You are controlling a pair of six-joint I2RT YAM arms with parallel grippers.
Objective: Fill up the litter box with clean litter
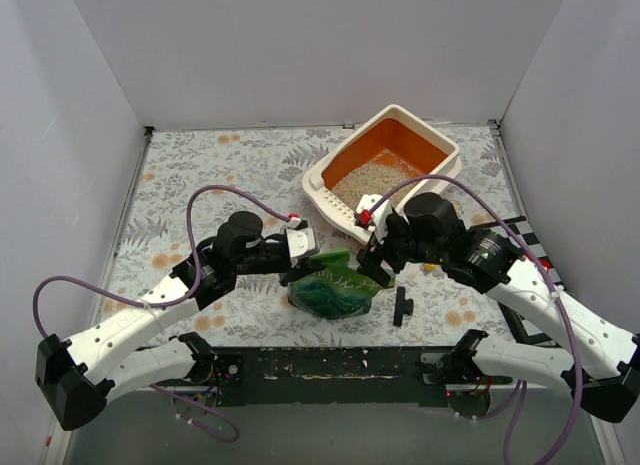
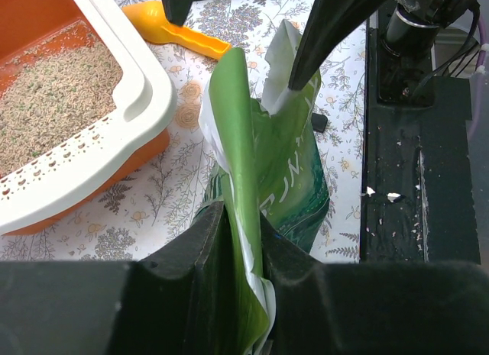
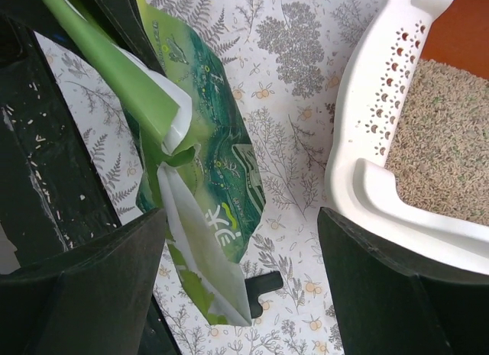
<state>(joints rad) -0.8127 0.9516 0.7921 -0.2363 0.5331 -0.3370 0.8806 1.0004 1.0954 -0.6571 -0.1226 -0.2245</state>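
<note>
The litter box (image 1: 400, 112) sits on the far right part of the flower-printed table (image 1: 220, 165), turned at an angle, its perforated white edge towards the arms. The clean litter (image 1: 375, 175) lies inside it as a loose beige layer over the nearer part of the orange floor, with bare orange showing at the far end. The green bag (image 1: 335, 285) stands on the table near the arms' bases, apart from the box and between the two grippers, its torn top open and the white inner side showing. The left gripper (image 2: 241, 217) is clenched on one upper flap of the bag, the green foil pinched between its two fingers. The right gripper (image 3: 241, 217) hangs over the bag's other side with its jaws spread wide and nothing between them gripped; whether a fingertip touches the torn flap cannot be told. An orange scoop (image 2: 176, 30) lies on the table beside the box, and a small black piece (image 1: 402, 305) lies just right of the bag
</note>
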